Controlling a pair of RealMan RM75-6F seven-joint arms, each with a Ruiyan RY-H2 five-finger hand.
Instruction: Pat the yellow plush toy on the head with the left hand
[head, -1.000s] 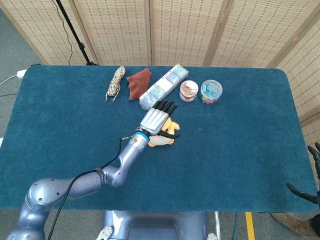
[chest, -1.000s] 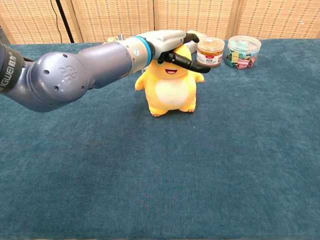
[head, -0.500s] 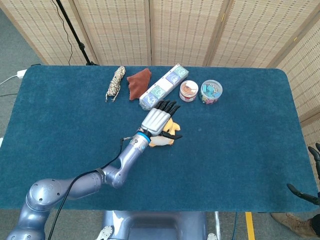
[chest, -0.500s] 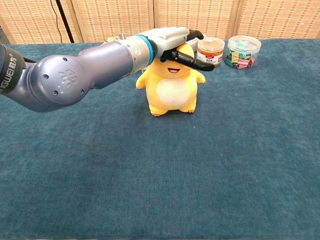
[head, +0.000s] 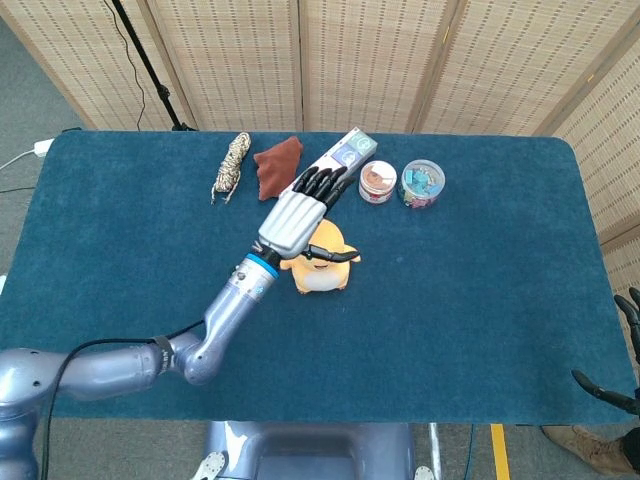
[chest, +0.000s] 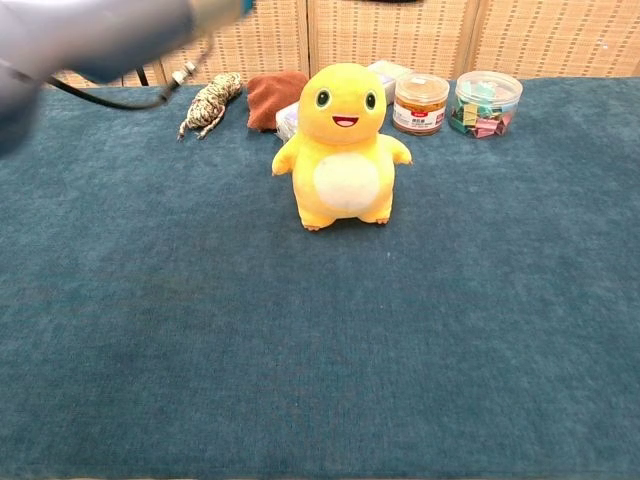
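Note:
The yellow plush toy (chest: 343, 146) stands upright mid-table, facing the chest camera, its whole head uncovered there. From the head view it (head: 322, 268) shows partly under my left hand (head: 295, 212), which hovers above it, palm down, fingers stretched out and apart, holding nothing. The chest view shows only the blurred forearm (chest: 90, 35) at the top left; the hand is out of that frame. My right hand (head: 620, 375) shows only as dark fingers at the right edge of the head view, apart and off the table.
Along the far side lie a braided rope (head: 231, 167), a brown cloth (head: 276, 164), a long box (head: 340, 160), an orange-lidded jar (chest: 420, 103) and a clear tub of coloured clips (chest: 487, 102). Folding screens stand behind the table.
My left hand was pressing on the toy's head a second ago. It has lifted well above the head, leaving the chest view, and the toy's face is uncovered.

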